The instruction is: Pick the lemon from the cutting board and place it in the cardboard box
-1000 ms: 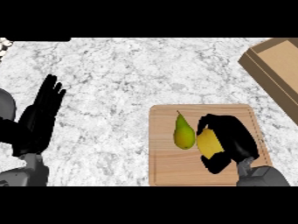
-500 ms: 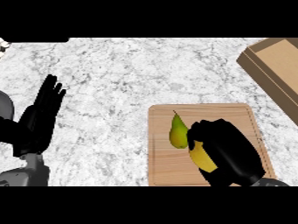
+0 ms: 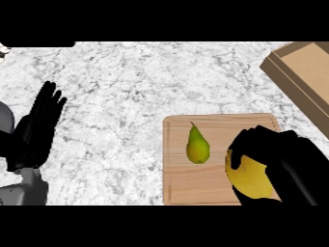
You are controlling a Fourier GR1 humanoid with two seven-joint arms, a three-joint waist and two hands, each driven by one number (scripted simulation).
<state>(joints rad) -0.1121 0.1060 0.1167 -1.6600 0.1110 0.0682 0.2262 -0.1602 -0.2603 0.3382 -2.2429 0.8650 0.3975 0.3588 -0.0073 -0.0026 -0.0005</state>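
— yellow lemon point(image 3: 251, 179), where is it?
— in the right hand point(image 3: 284, 157), fingers curled round it, over the cutting board's point(image 3: 195, 181) right part (a pear point(image 3: 198, 147) lies just beside).
— the cardboard box point(image 3: 316, 82)?
— far right, well apart.
— left hand point(image 3: 37, 129)?
— resting at the left edge, fingers straight.

The counter point(image 3: 145, 82) is white marble flecked with grey veining. On it, near and to the right, the cutting board point(image 3: 195, 185) is pale tan wood with a faint grain. The lemon point(image 3: 251, 179) is bright yellow, the pear point(image 3: 198, 147) yellow-green (darker green toward its stalk). Both hands are black: the right hand point(image 3: 284, 152) over the lemon, the left hand point(image 3: 38, 128) at the left. The cardboard box point(image 3: 316, 77) at far right is light brown with darker brown walls
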